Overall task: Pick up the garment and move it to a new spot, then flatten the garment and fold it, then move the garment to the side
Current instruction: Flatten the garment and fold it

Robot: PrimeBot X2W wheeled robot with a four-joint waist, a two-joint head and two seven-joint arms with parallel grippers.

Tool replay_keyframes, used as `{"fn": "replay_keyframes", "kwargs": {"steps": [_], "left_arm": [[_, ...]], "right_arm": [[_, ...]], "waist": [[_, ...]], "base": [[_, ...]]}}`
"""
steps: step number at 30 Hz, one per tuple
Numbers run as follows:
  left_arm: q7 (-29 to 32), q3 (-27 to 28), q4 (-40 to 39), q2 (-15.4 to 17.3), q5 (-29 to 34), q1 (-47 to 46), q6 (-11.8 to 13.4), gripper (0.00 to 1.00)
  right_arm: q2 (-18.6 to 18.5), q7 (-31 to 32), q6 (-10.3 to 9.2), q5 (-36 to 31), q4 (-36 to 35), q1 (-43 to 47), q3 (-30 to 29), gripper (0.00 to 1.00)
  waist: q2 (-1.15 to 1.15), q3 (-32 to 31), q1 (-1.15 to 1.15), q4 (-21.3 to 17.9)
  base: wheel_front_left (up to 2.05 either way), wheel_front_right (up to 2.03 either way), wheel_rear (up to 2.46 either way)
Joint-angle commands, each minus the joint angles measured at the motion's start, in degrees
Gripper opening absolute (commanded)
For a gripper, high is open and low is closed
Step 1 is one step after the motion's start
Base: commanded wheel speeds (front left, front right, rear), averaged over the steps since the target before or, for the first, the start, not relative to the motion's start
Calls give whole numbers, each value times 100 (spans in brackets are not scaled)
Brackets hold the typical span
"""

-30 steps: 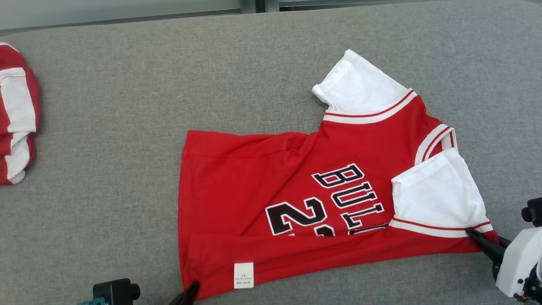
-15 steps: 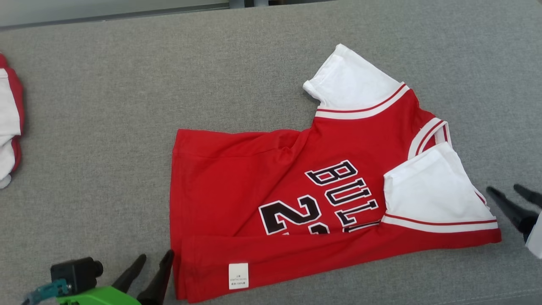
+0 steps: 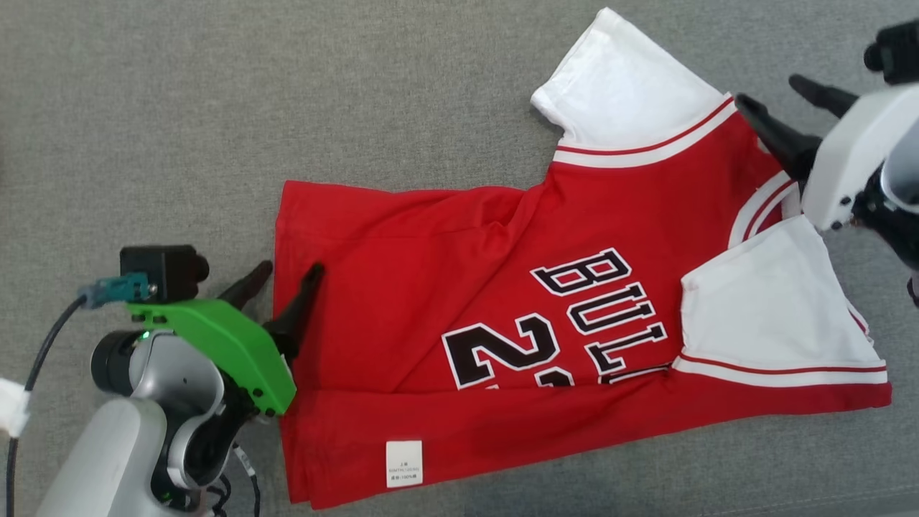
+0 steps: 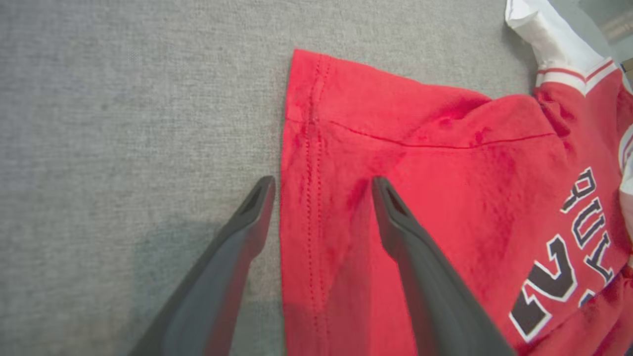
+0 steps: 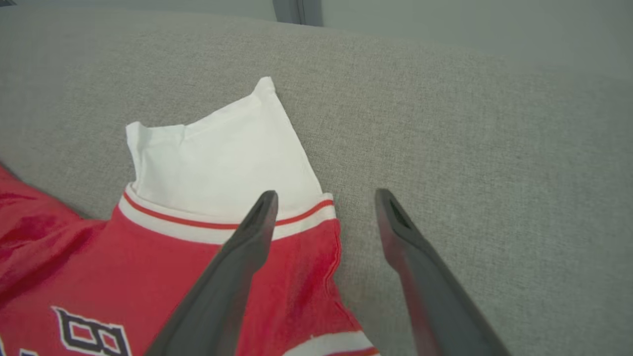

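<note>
The garment (image 3: 502,301) is a red jersey with white sleeves and black lettering, lying flat on the grey surface with its near edge folded over, a white label (image 3: 404,463) showing. My left gripper (image 3: 291,269) is open and straddles the hem edge: one finger over grey cloth, the other over red fabric (image 4: 445,173), as the left wrist view's gripper (image 4: 322,180) shows. My right gripper (image 3: 770,90) is open at the shoulder by the far white sleeve (image 5: 222,158). In the right wrist view the gripper (image 5: 326,194) has one finger above the jersey (image 5: 148,257), the other above bare surface.
The grey fabric surface (image 3: 143,108) spreads wide to the left of and beyond the jersey. A pale wall (image 5: 445,24) rises behind its far edge. The near white sleeve (image 3: 768,301) lies folded onto the chest.
Both grippers opened, let go of the jersey's near edge and moved up to the hem and the far shoulder. The camera shifted, and the other red and white cloth at the left left the picture.
</note>
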Motion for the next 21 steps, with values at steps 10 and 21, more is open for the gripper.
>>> {"fn": "replay_keyframes", "kwargs": {"steps": [10, 21], "left_arm": [[167, -376, 797, -202, 216, -1052, -330, 94], [248, -649, 551, -331, 107, -1132, -580, 0]], "right_arm": [[129, -37, -2, -284, 1154, -1677, 977, 100], [163, -369, -2, -91, 1857, -2126, 1691, 100]], "waist": [[0, 619, 0, 413], [0, 654, 0, 562]], "base": [[0, 0, 0], [0, 0, 0]]}}
